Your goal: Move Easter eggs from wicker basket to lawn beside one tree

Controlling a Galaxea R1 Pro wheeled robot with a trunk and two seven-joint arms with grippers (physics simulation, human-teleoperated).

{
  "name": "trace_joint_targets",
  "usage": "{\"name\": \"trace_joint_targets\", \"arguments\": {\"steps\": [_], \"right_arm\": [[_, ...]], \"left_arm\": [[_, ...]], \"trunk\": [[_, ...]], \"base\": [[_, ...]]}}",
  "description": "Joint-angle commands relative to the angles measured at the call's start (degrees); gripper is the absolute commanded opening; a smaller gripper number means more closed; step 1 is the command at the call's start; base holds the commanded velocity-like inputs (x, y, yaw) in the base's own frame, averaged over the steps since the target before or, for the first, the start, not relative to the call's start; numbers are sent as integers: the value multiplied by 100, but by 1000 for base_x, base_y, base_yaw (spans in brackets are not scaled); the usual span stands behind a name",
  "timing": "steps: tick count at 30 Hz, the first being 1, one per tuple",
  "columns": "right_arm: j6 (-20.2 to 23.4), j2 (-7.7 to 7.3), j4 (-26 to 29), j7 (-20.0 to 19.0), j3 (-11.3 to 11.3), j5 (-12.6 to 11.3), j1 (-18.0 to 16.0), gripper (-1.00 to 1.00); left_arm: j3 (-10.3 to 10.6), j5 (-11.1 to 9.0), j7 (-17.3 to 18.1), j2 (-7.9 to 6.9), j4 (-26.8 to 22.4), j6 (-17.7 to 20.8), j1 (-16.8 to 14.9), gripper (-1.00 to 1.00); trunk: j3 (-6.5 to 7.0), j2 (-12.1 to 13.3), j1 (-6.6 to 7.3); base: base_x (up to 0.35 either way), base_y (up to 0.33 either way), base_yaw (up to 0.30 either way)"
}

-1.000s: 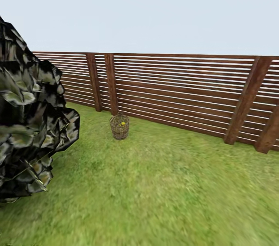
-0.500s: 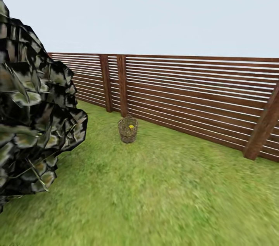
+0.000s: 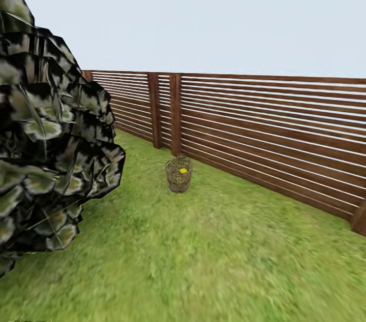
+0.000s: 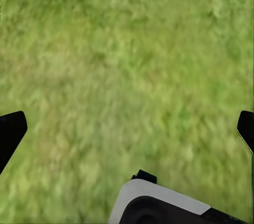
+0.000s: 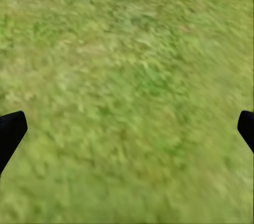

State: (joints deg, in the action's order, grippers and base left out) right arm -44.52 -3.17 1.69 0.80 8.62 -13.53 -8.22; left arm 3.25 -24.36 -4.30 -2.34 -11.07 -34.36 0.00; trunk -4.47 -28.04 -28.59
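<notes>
wicker basket [image 3: 179,175] on lawn [image 3: 213,251]; fence [image 3: 264,124] behind | yellow inside, probably eggs

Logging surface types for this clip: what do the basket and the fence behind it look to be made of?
The wicker basket looks like woven brown wicker, matte: an open lattice weave shows on its wall, with something yellow inside. The fence looks like dark reddish-brown stained wood: thin horizontal slats with light showing through the gaps, fixed to thicker posts. Being a render, both are judged on appearance only.

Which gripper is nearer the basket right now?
Cannot tell: the basket stands far ahead by the fence; left gripper and right gripper, both open, face grass.
</notes>
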Motion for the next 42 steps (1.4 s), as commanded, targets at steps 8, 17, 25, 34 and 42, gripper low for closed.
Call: {"name": "trace_joint_targets", "arguments": {"steps": [8,17,25,34,42], "right_arm": [[-9,1,-2,8,43,43,-4,100],[-4,1,-3,8,43,43,-4,100],[-4,1,-2,8,43,43,-4,100],[4,1,-6,6,43,43,-4,100],[5,1,-10,6,43,43,-4,100]], "left_arm": [[35,2,-45,-4,-9,-9,0,100],[35,2,-45,4,-9,-9,0,100],[35,2,-45,5,-9,-9,0,100],[35,2,-45,5,-9,-9,0,100],[35,2,-45,5,-9,-9,0,100]], "trunk": [[-10,-9,-5],[-10,-9,-5],[-10,-9,-5],[-10,-9,-5],[-10,-9,-5]], "base": [[264,-240,204],[264,-240,88],[264,-240,3],[264,-240,0],[264,-240,0]]}}
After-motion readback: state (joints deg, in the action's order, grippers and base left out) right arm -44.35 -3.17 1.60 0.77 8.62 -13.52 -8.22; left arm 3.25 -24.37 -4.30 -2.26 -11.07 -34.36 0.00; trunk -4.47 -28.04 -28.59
